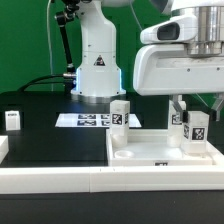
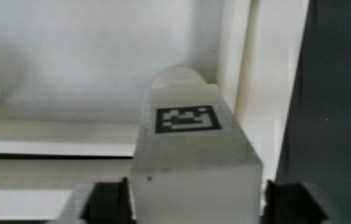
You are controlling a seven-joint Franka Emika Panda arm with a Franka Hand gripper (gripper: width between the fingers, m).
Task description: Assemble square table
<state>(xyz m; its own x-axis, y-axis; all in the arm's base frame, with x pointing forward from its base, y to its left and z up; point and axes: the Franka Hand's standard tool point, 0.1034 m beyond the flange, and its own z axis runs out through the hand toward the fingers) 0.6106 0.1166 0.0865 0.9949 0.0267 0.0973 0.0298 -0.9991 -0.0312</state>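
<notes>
1. Near the exterior view's right edge, the arm's two-finger gripper hangs over the far right part of the large white plastic square slab with a raised rim. The slab lies flat on the black table, just behind the long white rail.
2. The wrist view shows the gripper with its dark fingers open around a small white tagged leg, about to close on it, with the slab below. Seen from outside, this leg is upright on the slab's right side.
3. A second white leg shows just beside it, partly hidden by the gripper. A third white leg stands upright at the slab's far left corner. It is not clear whether either of them is fixed into the slab or only standing there.
4. A fourth white leg sits well apart on the table, at the exterior view's left, with nothing near it.
5. The flat marker board lies behind the slab.
6. As a judgement, the assembly looks about midway. At most two legs are seated, one stands on the slab between the open fingers and has yet to be turned home, and the fourth leg has yet to be fetched and fitted.
</notes>
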